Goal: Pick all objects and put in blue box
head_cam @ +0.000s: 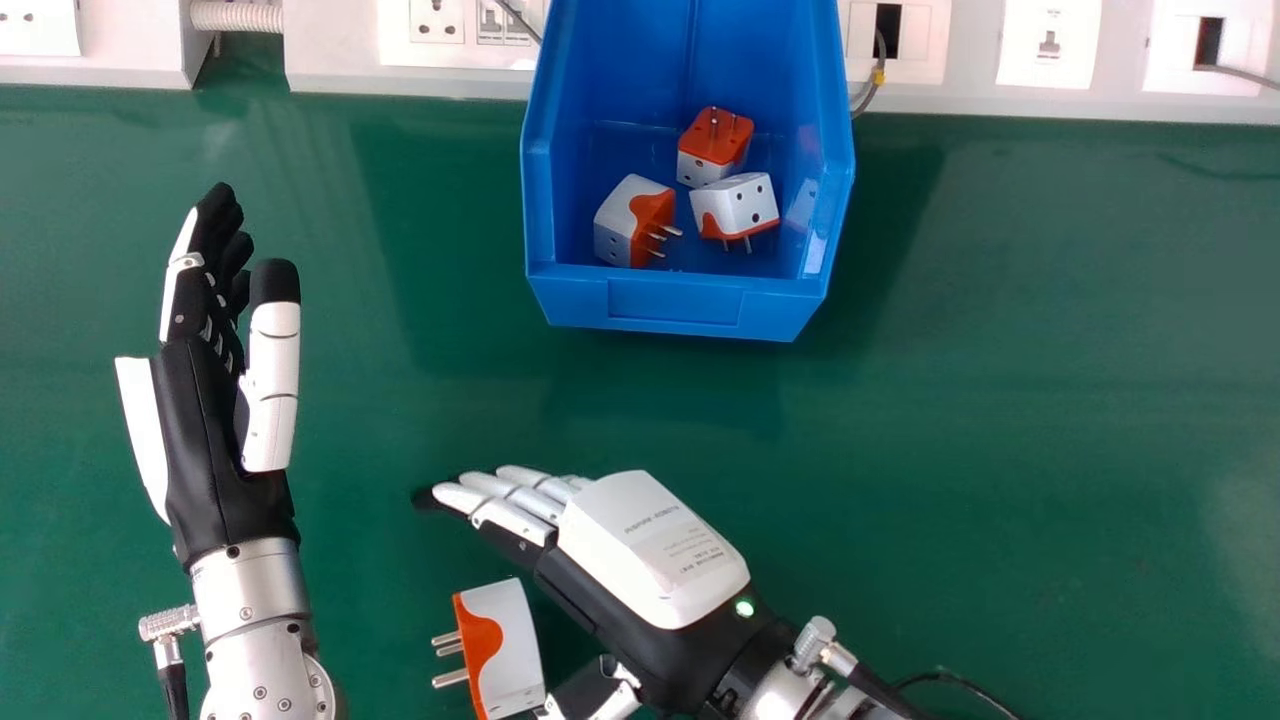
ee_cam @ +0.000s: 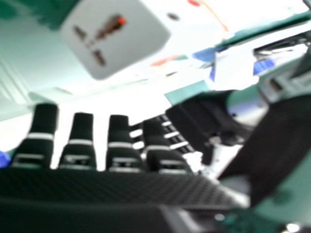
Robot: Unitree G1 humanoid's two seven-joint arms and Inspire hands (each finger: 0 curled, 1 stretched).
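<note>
Three plugs point(head_cam: 738, 205) lie in the box point(head_cam: 675, 305) at the bench's point(head_cam: 1000, 400) far edge, a fourth point(head_cam: 512, 640) beside my spread right hand point(head_cam: 650, 550); my left hand's point(head_cam: 205, 430) fingers are straight.

green tabletop point(head_cam: 1050, 400), white trunking point(head_cam: 330, 60) with sockets point(head_cam: 436, 20) behind.

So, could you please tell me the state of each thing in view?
Blue box: upright, open-topped.
Far adapter: boxed, prongs up.
Left adapter: boxed, prongs pointing right.
Near-right adapter: boxed, prongs toward near wall.
Loose adapter: outside the box, prongs pointing left.
Left hand: open, empty.
Right hand: fingers extended.
Indicator light: lit green.
</note>
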